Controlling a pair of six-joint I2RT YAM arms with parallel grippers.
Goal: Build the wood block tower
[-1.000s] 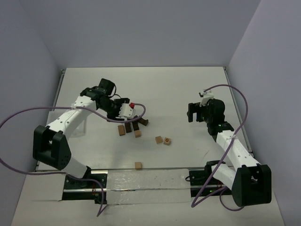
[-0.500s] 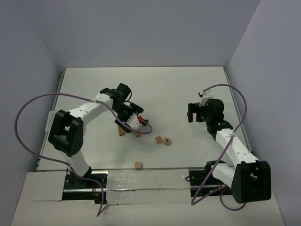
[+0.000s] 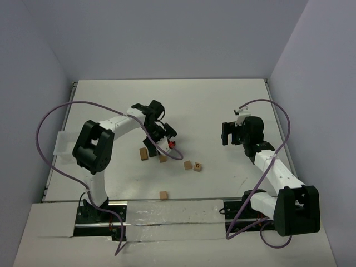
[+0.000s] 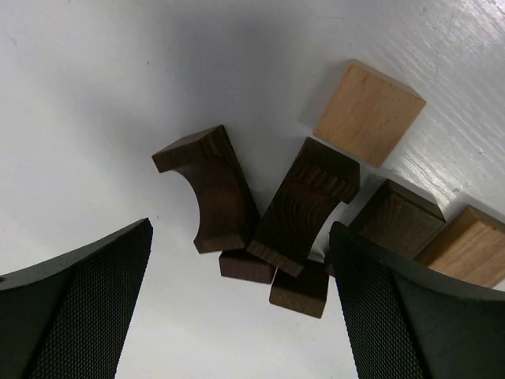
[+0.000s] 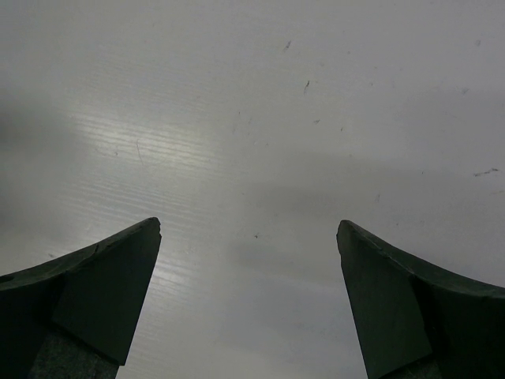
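Several dark blocks (image 4: 304,197) | heaped between spread left jaws | ungripped

Pale lavender walls (image 3: 167,33) enclose a white table (image 3: 222,105)

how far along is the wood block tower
Done: nothing stacked; dark brown wooden blocks lie in a jumbled heap. In hand: nothing; the left gripper hangs open over them, the right gripper open, empty. Left: the whole tower, scattered light tan wooden blocks included.
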